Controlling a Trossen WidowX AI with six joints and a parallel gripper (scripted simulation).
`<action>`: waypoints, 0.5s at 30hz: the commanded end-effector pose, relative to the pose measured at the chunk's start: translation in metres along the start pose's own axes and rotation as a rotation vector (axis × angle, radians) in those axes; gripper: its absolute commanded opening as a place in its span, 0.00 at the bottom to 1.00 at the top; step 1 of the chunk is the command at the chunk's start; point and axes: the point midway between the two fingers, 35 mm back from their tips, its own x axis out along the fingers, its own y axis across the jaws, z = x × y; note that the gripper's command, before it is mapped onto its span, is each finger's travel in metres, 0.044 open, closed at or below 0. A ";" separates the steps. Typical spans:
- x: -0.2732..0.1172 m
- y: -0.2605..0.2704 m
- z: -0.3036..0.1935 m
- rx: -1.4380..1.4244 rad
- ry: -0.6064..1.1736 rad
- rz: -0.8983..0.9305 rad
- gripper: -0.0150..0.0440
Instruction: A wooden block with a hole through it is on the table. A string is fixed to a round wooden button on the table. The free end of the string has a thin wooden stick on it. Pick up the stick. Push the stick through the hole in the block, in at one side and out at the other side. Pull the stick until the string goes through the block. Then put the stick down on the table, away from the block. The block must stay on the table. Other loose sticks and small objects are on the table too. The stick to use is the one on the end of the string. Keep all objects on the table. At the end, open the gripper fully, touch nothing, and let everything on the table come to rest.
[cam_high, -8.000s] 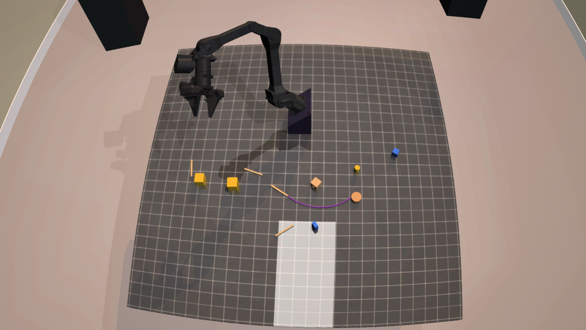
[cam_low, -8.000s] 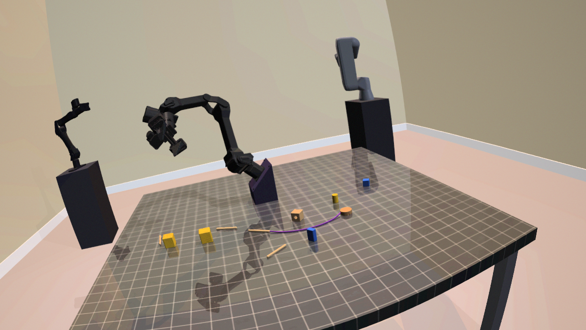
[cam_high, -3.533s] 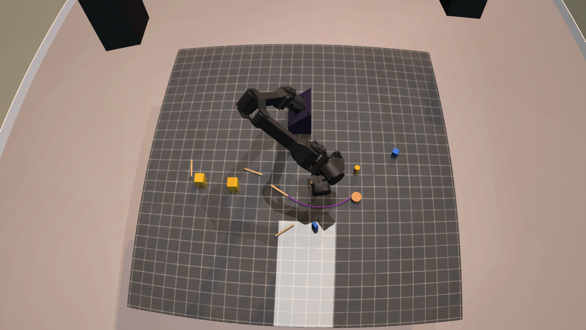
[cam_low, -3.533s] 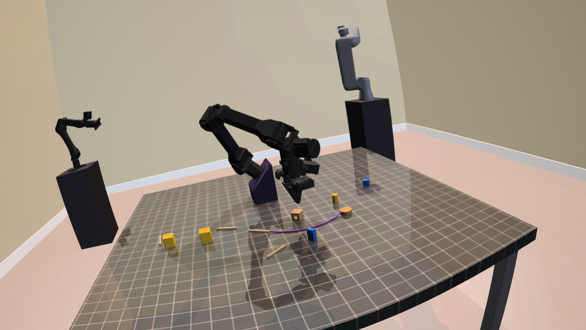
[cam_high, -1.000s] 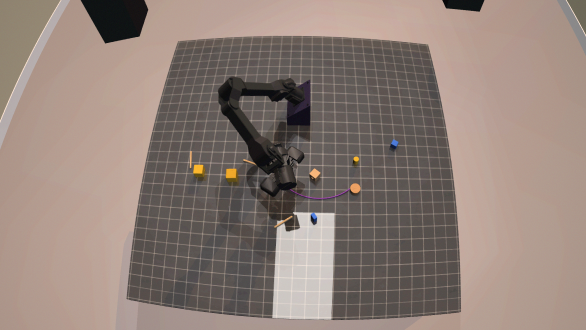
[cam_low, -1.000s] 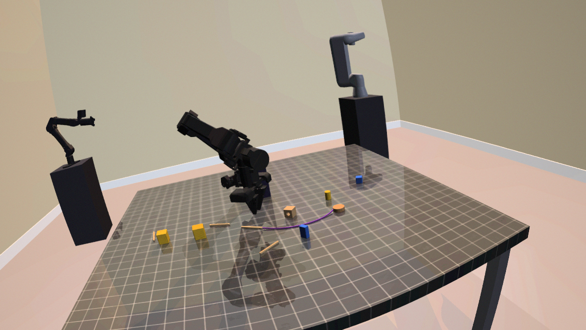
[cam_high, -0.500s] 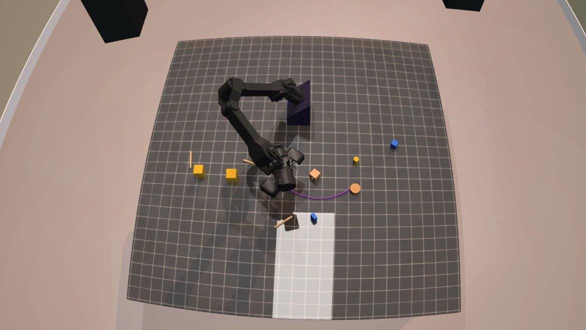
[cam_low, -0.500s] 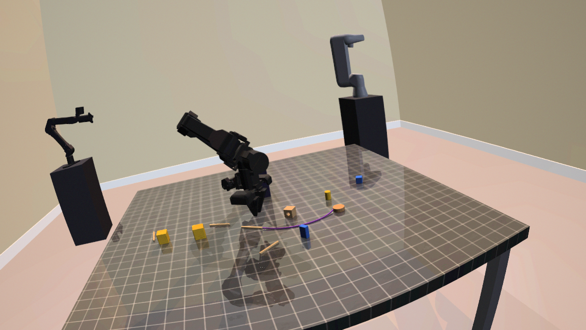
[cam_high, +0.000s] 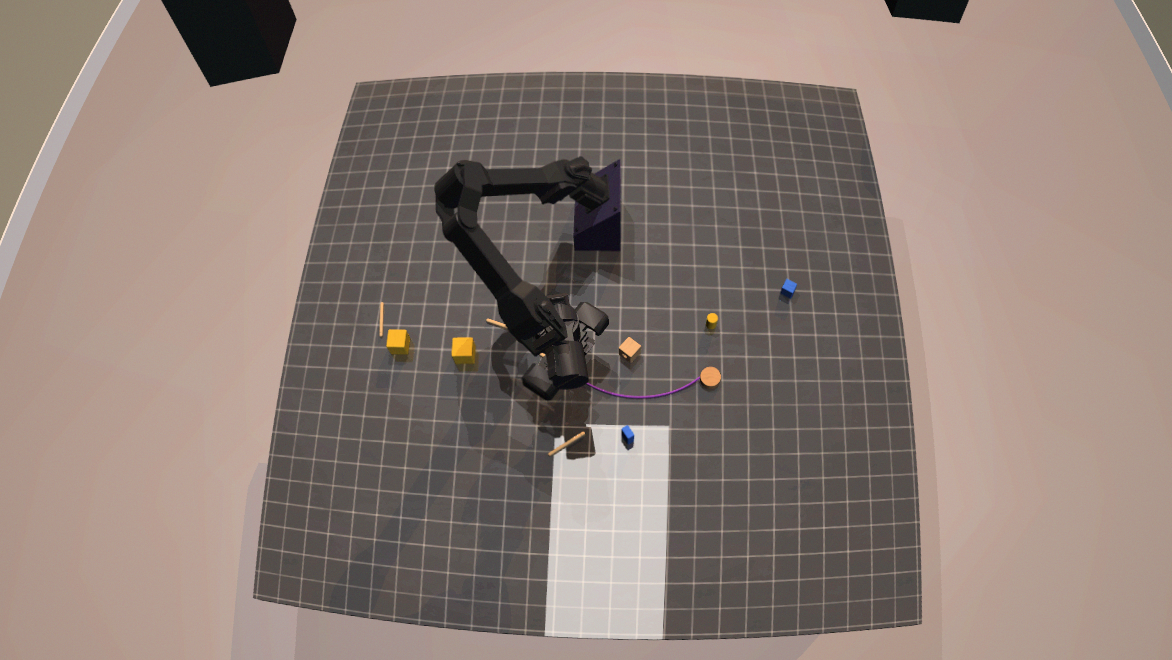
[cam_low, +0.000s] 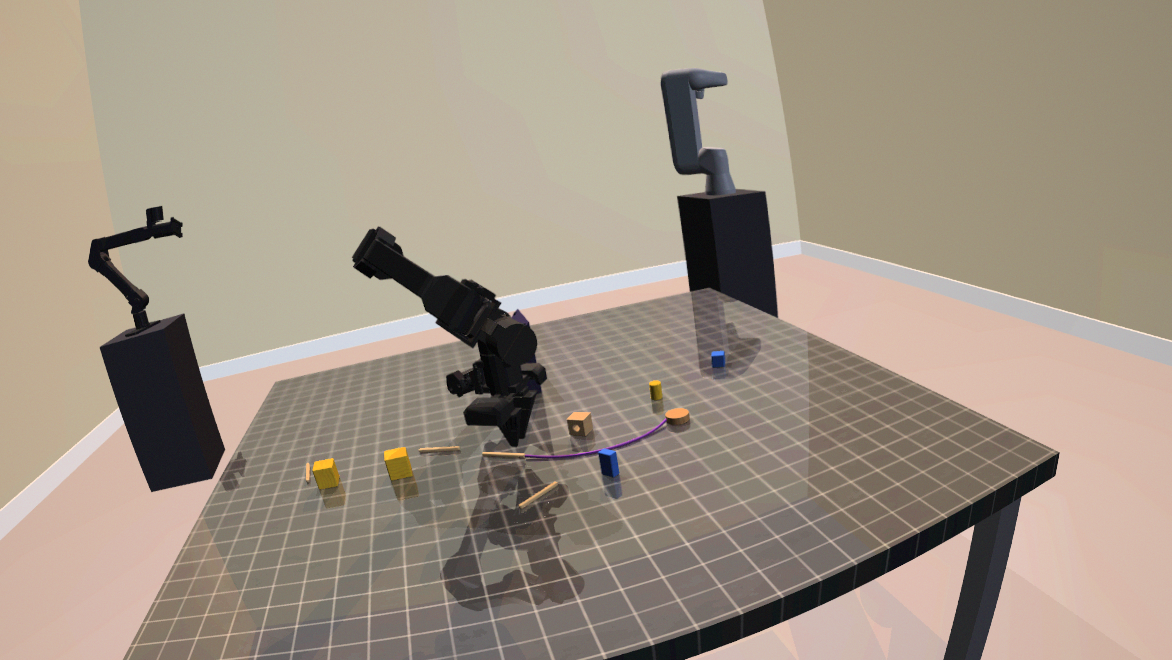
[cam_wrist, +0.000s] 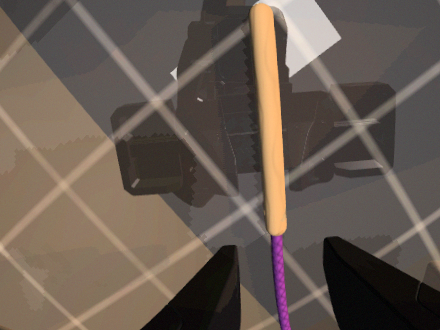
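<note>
The string's stick (cam_low: 502, 454) (cam_wrist: 271, 120) lies flat on the table, mostly hidden under the arm in the top view. The purple string (cam_high: 643, 396) (cam_low: 565, 455) (cam_wrist: 279, 280) curves from its end to the round wooden button (cam_high: 710, 377) (cam_low: 677, 416). The wooden block (cam_high: 629, 346) (cam_low: 579, 421) stands between them, behind the string; its round hole faces the front in the exterior view. My gripper (cam_low: 514, 441) (cam_wrist: 280, 255) is partly open and empty, above the table. In the wrist view its fingertips appear on either side of the string, just past the stick's string end.
Loose sticks (cam_high: 381, 319) (cam_high: 566, 443) (cam_low: 439, 449) lie left and in front. Two yellow cubes (cam_high: 397, 341) (cam_high: 463, 350) stand left. A blue block (cam_high: 627, 436) (cam_low: 608, 463) stands in front of the string. A yellow cylinder (cam_high: 711, 319) (cam_low: 655, 391) and a blue cube (cam_high: 788, 287) (cam_low: 718, 359) stand right.
</note>
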 end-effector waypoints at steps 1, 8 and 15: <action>0.007 0.000 0.001 -0.004 -0.004 0.002 0.46; 0.018 -0.001 0.001 -0.004 -0.005 0.002 0.46; 0.028 -0.001 0.002 -0.004 -0.006 0.003 0.46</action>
